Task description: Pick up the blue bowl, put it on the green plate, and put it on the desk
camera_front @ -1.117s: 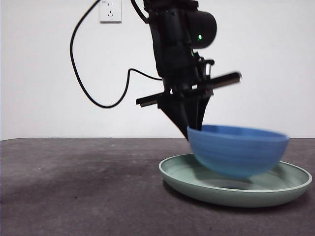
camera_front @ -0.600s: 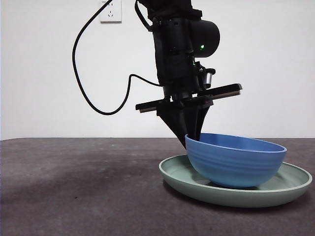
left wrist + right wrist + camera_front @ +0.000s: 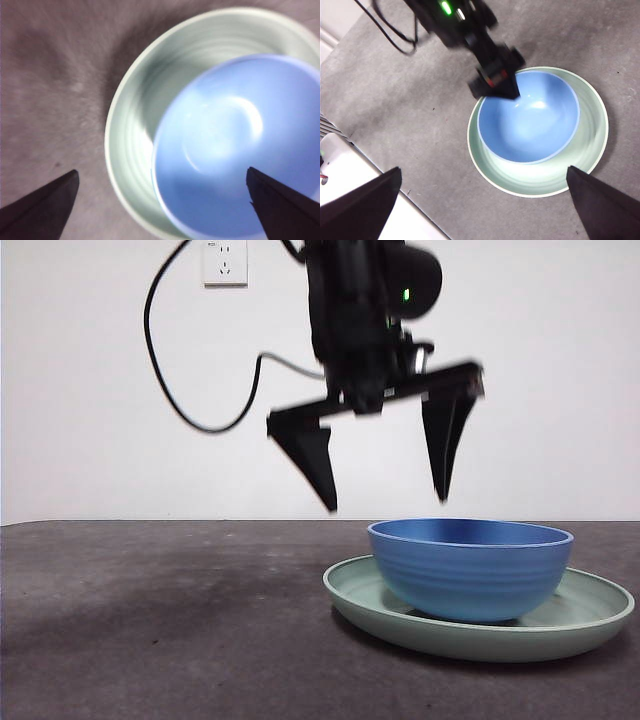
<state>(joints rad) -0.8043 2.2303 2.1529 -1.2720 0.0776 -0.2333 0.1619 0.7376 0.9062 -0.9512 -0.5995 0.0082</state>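
A: Currently, the bowl (image 3: pixel 470 568) is seated upright in the plate (image 3: pixel 590 615), set toward one side and not centred. No contact with any gripper is observed.

B: Gripper states?

A: The left gripper (image 3: pixel 388 475) is spread wide above the bowl, empty. The right gripper (image 3: pixel 482 200) is likewise spread, held high and well apart.

B: Risk?

A: If the plate is lifted by one rim, sliding of the off-centre bowl is judged likely.

Blue bowl (image 3: pixel 470 568), pale green plate (image 3: pixel 590 612), mottled dark grey desk (image 3: pixel 150 630).
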